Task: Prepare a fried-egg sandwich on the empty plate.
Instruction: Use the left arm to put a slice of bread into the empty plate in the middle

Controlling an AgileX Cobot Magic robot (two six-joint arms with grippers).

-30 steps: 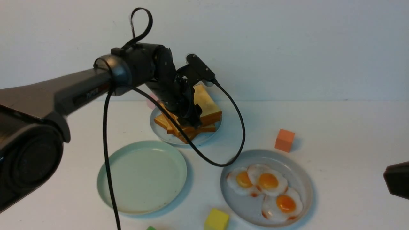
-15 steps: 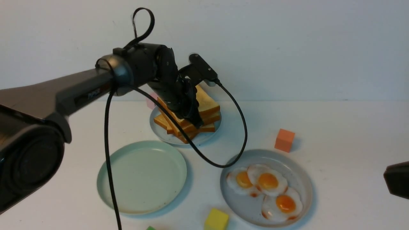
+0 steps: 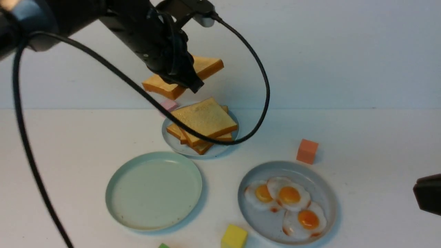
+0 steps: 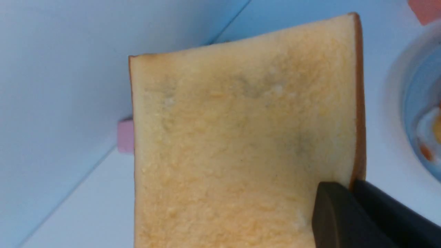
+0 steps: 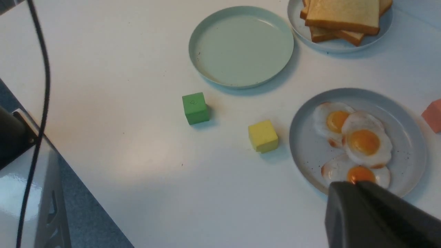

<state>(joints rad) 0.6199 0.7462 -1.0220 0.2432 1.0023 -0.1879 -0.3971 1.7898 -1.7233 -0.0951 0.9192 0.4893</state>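
Left gripper [image 3: 192,85] clamps a square golden-brown toast slice [image 3: 207,66] aloft — best carried level to the round pale mint-green plate [image 3: 153,191], lowered centred, then released.

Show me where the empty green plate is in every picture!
Front view: the empty plate sits on the robot's side of the toast plate, left of the egg plate.
Left wrist view: not in it; the held toast fills most of the picture.
Right wrist view: the empty plate lies between the toast plate and the green block.
Shared landmark: the egg plate, close to it in both.
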